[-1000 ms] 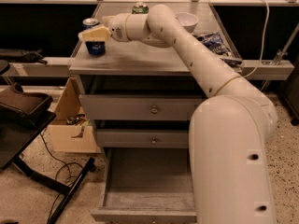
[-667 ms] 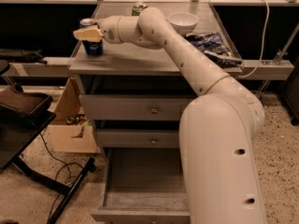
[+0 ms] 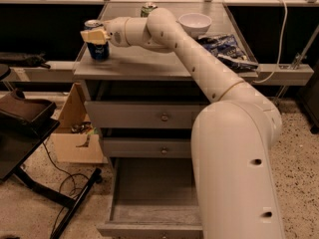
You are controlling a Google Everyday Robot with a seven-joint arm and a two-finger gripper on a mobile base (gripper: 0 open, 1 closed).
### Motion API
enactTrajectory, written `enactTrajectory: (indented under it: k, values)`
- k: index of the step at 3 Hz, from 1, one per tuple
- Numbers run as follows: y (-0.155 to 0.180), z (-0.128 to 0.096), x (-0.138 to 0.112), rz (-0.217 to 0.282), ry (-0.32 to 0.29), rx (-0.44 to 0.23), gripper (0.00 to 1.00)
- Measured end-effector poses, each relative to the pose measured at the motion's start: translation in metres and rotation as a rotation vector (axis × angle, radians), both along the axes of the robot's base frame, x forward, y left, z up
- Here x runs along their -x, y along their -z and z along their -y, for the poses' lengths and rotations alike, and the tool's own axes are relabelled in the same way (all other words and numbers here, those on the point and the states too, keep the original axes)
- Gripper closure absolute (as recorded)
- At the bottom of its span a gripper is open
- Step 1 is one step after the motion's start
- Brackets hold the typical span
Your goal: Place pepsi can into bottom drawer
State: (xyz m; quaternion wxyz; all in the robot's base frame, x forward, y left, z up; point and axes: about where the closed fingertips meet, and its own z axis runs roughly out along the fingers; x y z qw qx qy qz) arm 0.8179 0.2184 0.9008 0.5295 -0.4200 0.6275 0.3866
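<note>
The pepsi can (image 3: 97, 49), dark blue with a silver top, stands at the front left corner of the grey cabinet top (image 3: 149, 63). My gripper (image 3: 94, 36) reaches in from the right, and its cream fingers (image 3: 92, 35) are closed around the can's upper half. The can's base is at or just above the cabinet top. The bottom drawer (image 3: 149, 203) is pulled out open below, and its inside looks empty. My arm's large white body covers the drawer's right part.
A green can (image 3: 148, 8), a white bowl (image 3: 195, 23) and a dark snack bag (image 3: 224, 46) are on the cabinet top. The two upper drawers (image 3: 162, 117) are shut. A cardboard box (image 3: 75, 133) and a black stand (image 3: 25, 118) with cables are on the floor at left.
The gripper and the can have shifted slightly left toward the cabinet's left edge. The arm's big link has swung further across the right of the drawers.
</note>
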Motion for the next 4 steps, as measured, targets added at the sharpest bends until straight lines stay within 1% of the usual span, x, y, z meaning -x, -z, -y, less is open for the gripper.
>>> enactTrajectory:
  k: [1,2,3,4]
  values:
    - [-0.007,0.006,0.008,0.013,0.006,0.009,1.00]
    - [-0.052,0.038,0.034,0.106,0.066,-0.021,1.00]
    - [-0.084,0.076,0.073,0.176,0.159,-0.073,1.00]
    - [-0.066,0.097,0.115,0.151,0.209,-0.107,1.00]
